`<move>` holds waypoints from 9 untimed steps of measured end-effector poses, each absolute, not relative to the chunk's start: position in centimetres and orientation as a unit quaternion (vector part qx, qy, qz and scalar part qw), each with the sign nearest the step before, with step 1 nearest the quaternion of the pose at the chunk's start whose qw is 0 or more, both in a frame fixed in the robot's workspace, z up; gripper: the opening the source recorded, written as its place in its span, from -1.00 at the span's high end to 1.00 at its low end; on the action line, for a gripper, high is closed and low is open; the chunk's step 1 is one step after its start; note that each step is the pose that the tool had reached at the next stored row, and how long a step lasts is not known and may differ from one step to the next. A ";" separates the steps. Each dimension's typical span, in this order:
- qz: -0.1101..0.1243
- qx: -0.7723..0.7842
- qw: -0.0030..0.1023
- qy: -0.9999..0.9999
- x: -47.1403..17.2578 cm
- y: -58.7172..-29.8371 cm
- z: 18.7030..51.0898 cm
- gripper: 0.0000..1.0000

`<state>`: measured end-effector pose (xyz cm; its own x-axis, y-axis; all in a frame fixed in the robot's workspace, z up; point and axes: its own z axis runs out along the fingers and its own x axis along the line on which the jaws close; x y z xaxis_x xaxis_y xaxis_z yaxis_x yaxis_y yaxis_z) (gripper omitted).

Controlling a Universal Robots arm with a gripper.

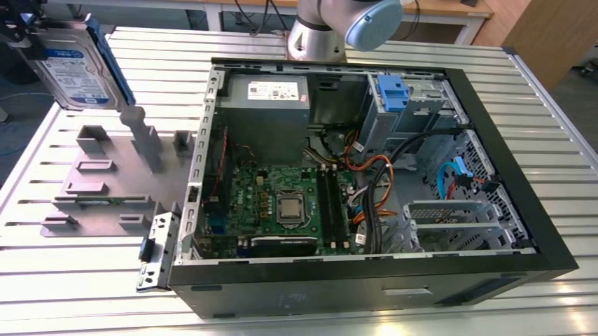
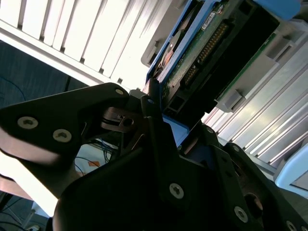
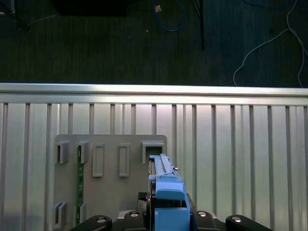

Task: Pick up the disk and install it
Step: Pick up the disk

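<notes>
While the end effector (image 2: 159, 111) grasps the raised disk (image 1: 77, 66), pickup looks done; installation in the computer case (image 1: 523, 210) isn't.

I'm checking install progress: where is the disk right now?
In the exterior view's upper left, the disk hangs in the tool, above the grey fixture plate and outside the open computer case.

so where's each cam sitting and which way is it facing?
Exterior view: off-arm, above the table, looking down into the case; arm and gripper holding the disk show.
First wrist view: on the wrist, looking down along the disk to the plate; gripper shows.
Second wrist view: same wrist, close on the disk's board side; gripper shows.
Shared: all three show the disk in the gripper.
</notes>
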<state>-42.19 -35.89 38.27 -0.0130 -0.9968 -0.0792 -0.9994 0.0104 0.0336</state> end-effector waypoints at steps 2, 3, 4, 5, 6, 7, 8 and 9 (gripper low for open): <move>0.040 -0.702 0.016 0.711 -42.2 -35.9 38.3 0.26; 0.040 -0.702 0.016 0.711 -42.2 -35.9 38.4 0.26; 0.040 -0.702 0.016 0.711 -42.2 -35.9 38.4 0.26; 0.040 -0.702 0.016 0.711 -42.2 -35.9 38.4 0.26; 0.040 -0.702 0.016 0.711 -42.2 -35.9 38.5 0.26; 0.040 -0.702 0.016 0.711 -42.2 -35.9 38.5 0.26; 0.040 -0.702 0.016 0.711 -42.2 -35.9 38.5 0.26; 0.040 -0.702 0.016 0.711 -42.2 -35.9 38.6 0.26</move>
